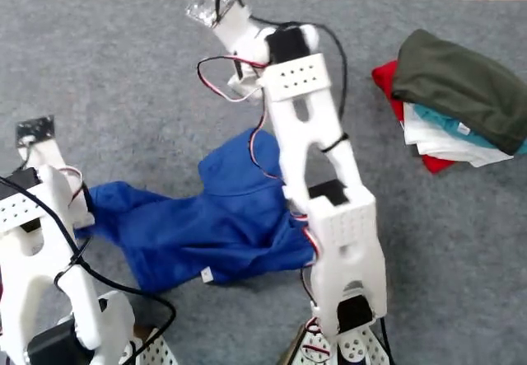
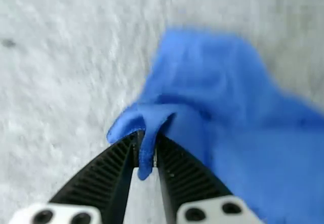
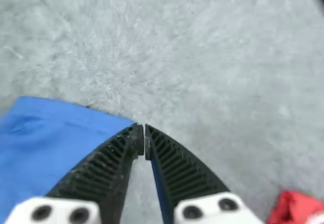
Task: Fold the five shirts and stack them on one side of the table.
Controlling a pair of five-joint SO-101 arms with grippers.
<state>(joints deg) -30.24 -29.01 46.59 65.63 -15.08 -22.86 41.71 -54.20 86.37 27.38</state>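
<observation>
On the worktop (image 1: 123, 68), my left jaws pinch the blue shirt (image 1: 222, 225) sleeve; right jaws are shut on nothing.

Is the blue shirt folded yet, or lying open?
Not folded: the blue shirt lies rumpled and spread on the table, a pinch of its edge in the left claw.

The right arm (image 1: 350, 225) is covering part of the blue shirt (image 1: 206, 225). The dark green shirt (image 1: 461, 85) is hiding most of the stack (image 1: 449, 142), seemingly three shirts. The red shirt (image 3: 296, 209) is running off the right wrist view's edge.
</observation>
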